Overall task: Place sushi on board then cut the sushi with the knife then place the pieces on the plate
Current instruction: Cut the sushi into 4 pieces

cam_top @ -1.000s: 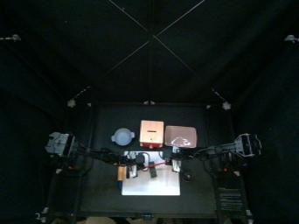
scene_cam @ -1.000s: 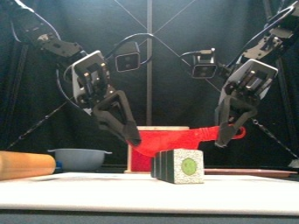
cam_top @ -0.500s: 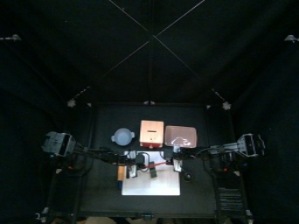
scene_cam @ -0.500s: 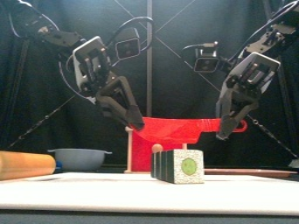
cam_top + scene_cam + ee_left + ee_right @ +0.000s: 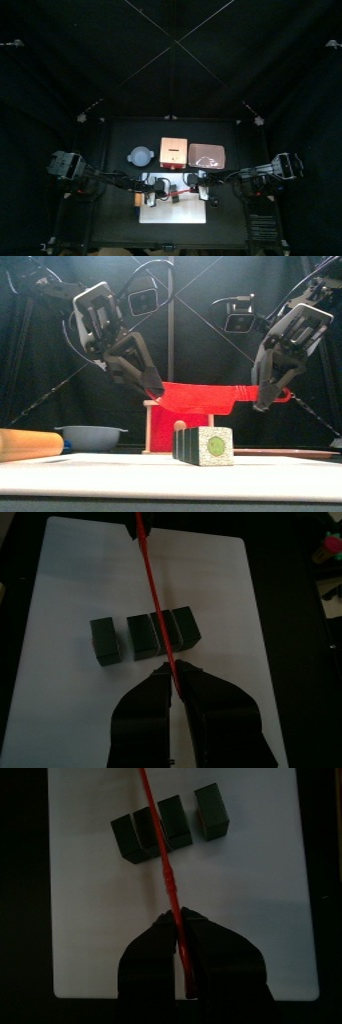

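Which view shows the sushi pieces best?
The left wrist view: the sushi shows from above as four blocks on the board. The right wrist view is similar; the front shows only one end; the top, barely anything.

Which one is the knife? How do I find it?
Find the big white cutting board. Above it, the left gripper and right gripper hold a thin red toy knife stretched between them. It alone hangs in the air; the dark green sushi roll blocks lie on the board.
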Controlling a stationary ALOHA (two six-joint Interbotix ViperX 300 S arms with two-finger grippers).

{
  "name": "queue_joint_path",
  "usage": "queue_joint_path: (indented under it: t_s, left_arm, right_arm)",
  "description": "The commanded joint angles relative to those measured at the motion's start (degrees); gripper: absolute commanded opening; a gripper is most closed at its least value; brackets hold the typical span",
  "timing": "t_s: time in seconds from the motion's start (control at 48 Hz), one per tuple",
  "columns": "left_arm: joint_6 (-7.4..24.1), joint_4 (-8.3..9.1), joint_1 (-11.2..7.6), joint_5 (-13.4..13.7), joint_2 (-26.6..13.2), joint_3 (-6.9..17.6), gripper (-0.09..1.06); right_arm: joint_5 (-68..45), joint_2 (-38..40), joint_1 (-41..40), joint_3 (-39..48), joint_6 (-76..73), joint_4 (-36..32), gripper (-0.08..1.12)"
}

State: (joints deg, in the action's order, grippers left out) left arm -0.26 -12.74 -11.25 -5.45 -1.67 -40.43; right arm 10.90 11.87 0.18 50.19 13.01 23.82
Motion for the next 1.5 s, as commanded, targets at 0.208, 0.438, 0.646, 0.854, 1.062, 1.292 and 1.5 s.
queue_joint_path:
  t_s: [0.208,0.438,0.646,0.854,1.062,1.292,1.5]
  left_arm:
    - [0.18,-0.88,-1.49,0.09,-1.23,1.05,0.46]
    - [0.09,-0.97,-1.49,0.09,-2.37,1.14,0.46]
    - [0.09,-0.97,-1.49,0.09,-2.37,1.05,0.46]
    - [0.00,-0.97,-1.49,0.09,-3.60,1.05,0.46]
    - [0.09,-1.41,-1.41,0.09,-5.36,1.05,0.46]
    - [0.09,-1.85,-1.41,0.35,-6.42,1.05,0.46]
    - [0.18,-3.43,-1.49,2.20,-7.03,1.23,0.46]
  right_arm:
    - [-1.76,-0.09,-0.88,-0.79,-0.44,0.35,0.14]
    - [-1.85,-1.32,-0.97,-0.62,-0.44,0.44,0.14]
    - [-1.85,-2.55,-0.97,-0.70,-0.44,0.44,0.14]
    - [-1.85,-3.60,-0.97,-0.53,-0.44,0.35,0.14]
    - [-1.85,-5.62,-0.97,-0.79,-0.44,1.05,0.14]
    - [-1.76,-7.73,-0.62,-1.05,-0.44,1.14,0.14]
    - [-1.85,-8.26,-0.26,-0.97,-0.44,1.85,0.14]
